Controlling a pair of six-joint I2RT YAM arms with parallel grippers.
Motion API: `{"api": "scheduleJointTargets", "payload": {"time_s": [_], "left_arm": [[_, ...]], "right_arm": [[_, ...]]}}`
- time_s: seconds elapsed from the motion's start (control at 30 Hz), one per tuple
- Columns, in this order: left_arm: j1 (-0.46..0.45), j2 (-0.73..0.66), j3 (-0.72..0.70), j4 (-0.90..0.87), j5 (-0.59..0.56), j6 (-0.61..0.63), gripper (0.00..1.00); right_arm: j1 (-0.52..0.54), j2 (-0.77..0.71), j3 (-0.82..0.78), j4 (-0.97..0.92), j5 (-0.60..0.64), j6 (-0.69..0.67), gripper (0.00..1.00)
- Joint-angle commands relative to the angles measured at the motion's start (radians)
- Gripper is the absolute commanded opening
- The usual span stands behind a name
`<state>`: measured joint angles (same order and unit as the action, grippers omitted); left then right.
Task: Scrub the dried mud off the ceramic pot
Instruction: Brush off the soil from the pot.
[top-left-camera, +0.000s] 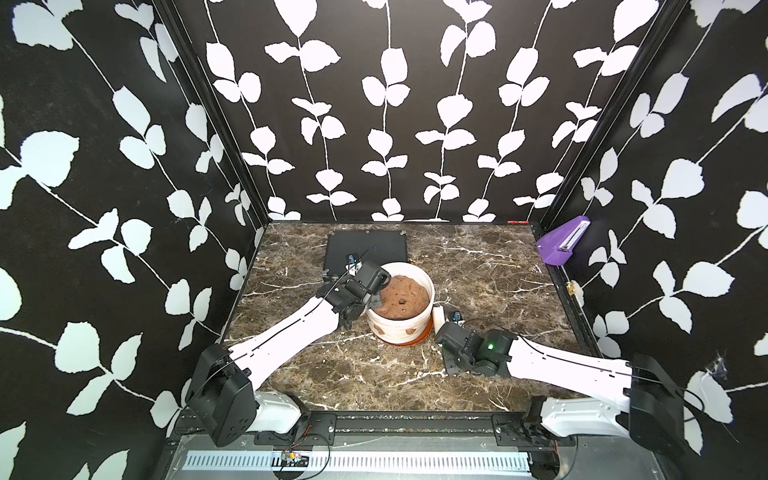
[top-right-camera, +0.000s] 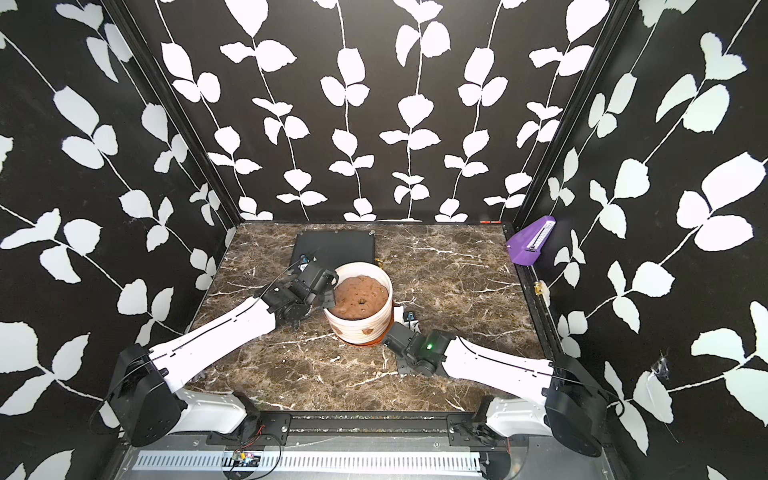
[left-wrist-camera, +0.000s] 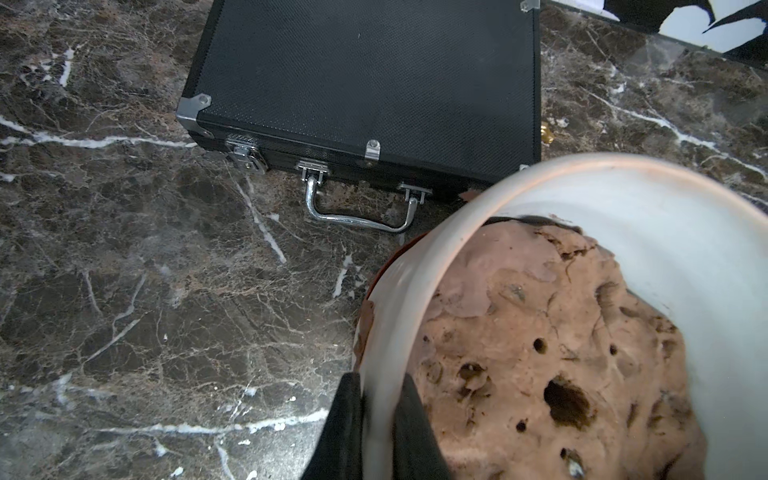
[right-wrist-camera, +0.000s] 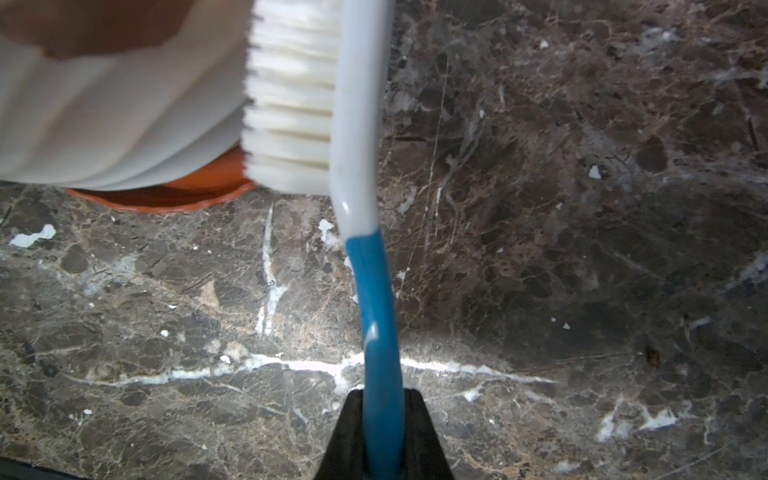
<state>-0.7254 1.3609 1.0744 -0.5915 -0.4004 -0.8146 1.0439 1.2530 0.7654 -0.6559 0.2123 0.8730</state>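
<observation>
1. Pot position. I see the ceramic pot (top-left-camera: 395, 326) upright on its orange saucer (top-left-camera: 399, 341), near the middle of the bench (top-left-camera: 478, 270). It stands just in front of the black case (top-left-camera: 365, 247), which lies flat at the back edge. A lumpy brown mass (top-left-camera: 401, 297) with a central hole fills the pot.

2. Mud. In both top views, patches of dried mud (top-left-camera: 410, 331) show low on the ribbed wall that faces the front edge. The left wrist view shows another reddish-brown patch on the outer wall, below the rim.

3. Left gripper (left-wrist-camera: 378, 382). The jaws are clamped on the rim of the pot, at the side nearest the bench's left edge. One finger is outside the wall and the other is inside, next to the brown mass.

4. Right gripper (right-wrist-camera: 384, 395). The jaws are clamped on the blue handle of the brush (right-wrist-camera: 376, 291). The white head points away from the gripper, and the bristles (right-wrist-camera: 291, 104) face the pot. The bristle tips reach the ribbed wall just above the saucer, on the side towards the bench's right edge. From the right wrist view I read this as contact.
</observation>
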Motion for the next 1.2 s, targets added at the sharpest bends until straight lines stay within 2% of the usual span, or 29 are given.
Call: {"api": "scheduleJointTargets", "payload": {"time_s": [0.0,0.27,0.6,0.7,0.8,0.9,1.03,1.17], "left_arm": [[0.018,0.030,-0.055,0.029,-0.007,-0.101,0.00],[0.018,0.015,-0.073,0.034,-0.011,-0.098,0.00],[0.018,0.018,-0.095,0.042,-0.005,-0.106,0.00],[0.018,0.017,-0.097,0.041,-0.005,-0.104,0.00],[0.018,0.015,-0.095,0.039,-0.006,-0.096,0.00],[0.018,0.012,-0.092,0.038,-0.003,-0.087,0.00],[0.018,0.009,-0.093,0.037,-0.003,-0.078,0.00],[0.018,0.014,-0.091,0.033,-0.002,-0.077,0.00]], "right_arm": [[0.026,0.018,0.045,0.034,-0.002,-0.025,0.00],[0.144,0.101,0.113,0.015,0.041,-0.012,0.00],[0.256,0.054,0.114,-0.031,0.135,0.055,0.00],[0.260,0.064,0.108,-0.124,0.160,0.122,0.00],[0.238,0.060,0.074,-0.233,0.187,0.192,0.00],[0.181,-0.002,0.013,-0.225,0.162,0.201,0.00],[0.055,-0.057,-0.013,-0.112,0.109,0.112,0.00],[0.006,0.028,0.075,-0.036,0.050,-0.006,0.00]]}}
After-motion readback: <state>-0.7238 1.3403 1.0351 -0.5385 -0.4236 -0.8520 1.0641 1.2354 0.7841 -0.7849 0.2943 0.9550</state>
